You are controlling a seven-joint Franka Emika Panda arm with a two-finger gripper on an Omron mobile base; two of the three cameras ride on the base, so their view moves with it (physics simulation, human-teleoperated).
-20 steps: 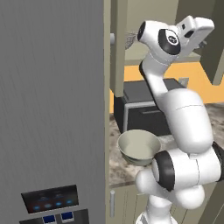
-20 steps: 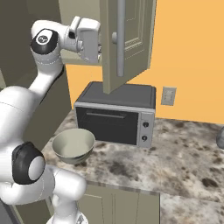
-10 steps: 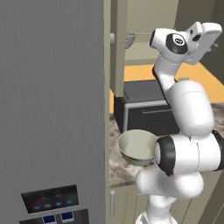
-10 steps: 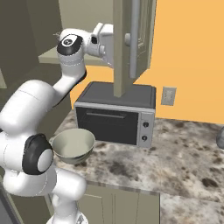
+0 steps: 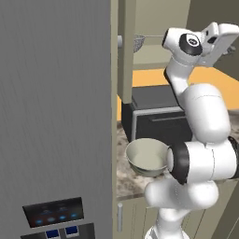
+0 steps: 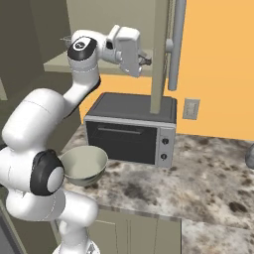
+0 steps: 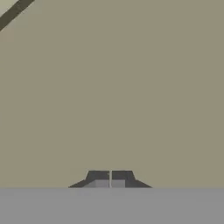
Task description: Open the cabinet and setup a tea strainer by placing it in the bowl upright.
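The cabinet door [image 6: 159, 49] stands swung out, edge-on to the right base view, with its long grey bar handle [image 6: 177, 44] on the far side. My gripper [image 6: 145, 60] is shut and empty, fingertips close against the door's inner face; in the hand view the shut gripper [image 7: 109, 176] faces plain beige panel. The tea strainer [image 5: 139, 43] lies on the cabinet shelf [image 6: 59, 64], its thin handle pointing towards my arm. The bowl [image 5: 147, 156] sits upright and empty on the counter in front of the oven, also seen as the bowl [image 6: 84, 163] beside my arm's base.
A black oven [image 6: 131, 129] stands on the marbled counter [image 6: 198, 173] under the cabinet. A tall grey fridge [image 5: 56, 116] walls off the left side. A wall socket [image 6: 191, 108] is on the orange wall, and a grey object [image 6: 250, 158] sits at the counter's far right.
The cabinet door has swung further open, from angled to edge-on. My hand has moved right with it, staying shut against its inner side.
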